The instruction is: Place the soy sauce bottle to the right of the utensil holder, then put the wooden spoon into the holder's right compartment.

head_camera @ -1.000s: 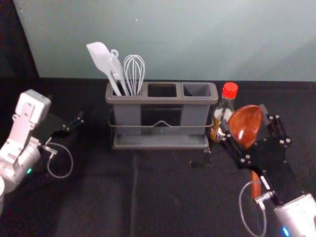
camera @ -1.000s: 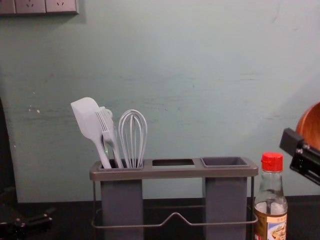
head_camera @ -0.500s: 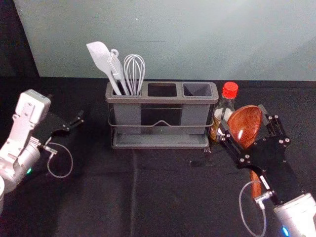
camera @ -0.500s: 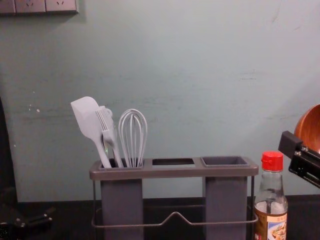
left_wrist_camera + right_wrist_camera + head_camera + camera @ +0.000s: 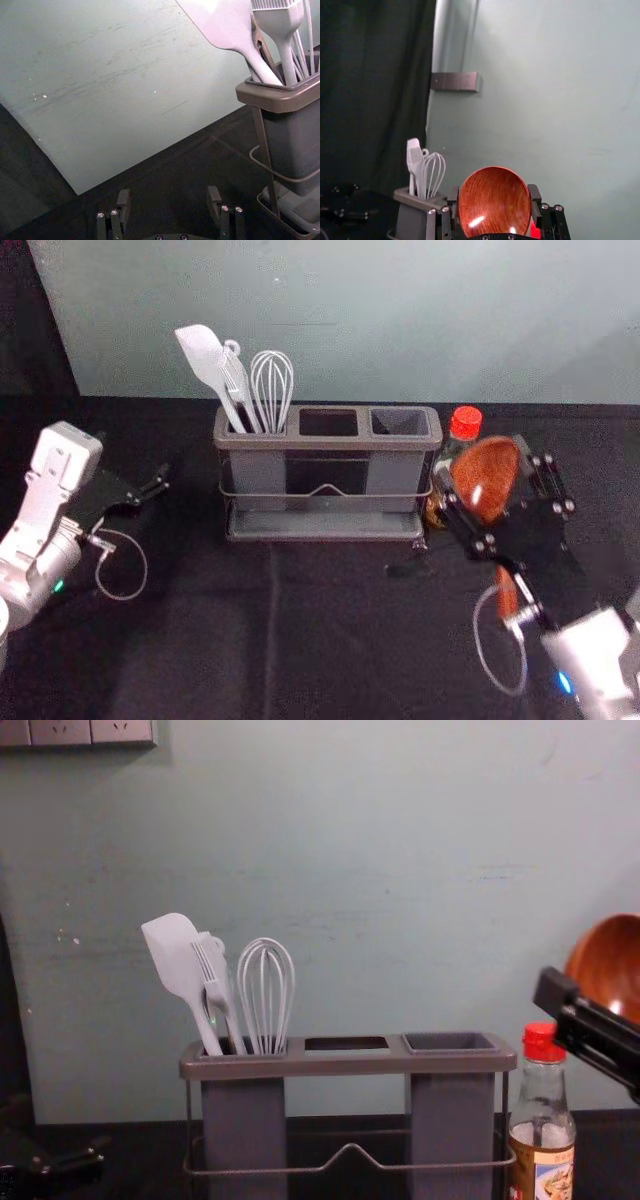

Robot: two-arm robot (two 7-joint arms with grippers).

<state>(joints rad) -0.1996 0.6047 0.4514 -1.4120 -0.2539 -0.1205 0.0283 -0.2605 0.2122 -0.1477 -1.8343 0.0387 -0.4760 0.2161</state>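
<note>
Brown wooden spoon [image 5: 487,480] was held, bowl up, between fingers of black right gripper [image 5: 482,459], right of grey utensil holder [image 5: 330,443]. Red-capped glass soy sauce bottle [image 5: 541,1120] was seen beside holder's right end. Black left gripper [image 5: 161,480] was parked left, fingers wide.

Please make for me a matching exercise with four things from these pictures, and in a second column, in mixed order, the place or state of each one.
Things:
1. Soy sauce bottle
2. Wooden spoon
3. Whisk
4. Left gripper

Places or states:
A. Open, holding nothing
B. Upright, to the right of the utensil holder
C. In the left compartment
D. Held by the right gripper

Right pairs: 1-B, 2-D, 3-C, 4-A
</note>
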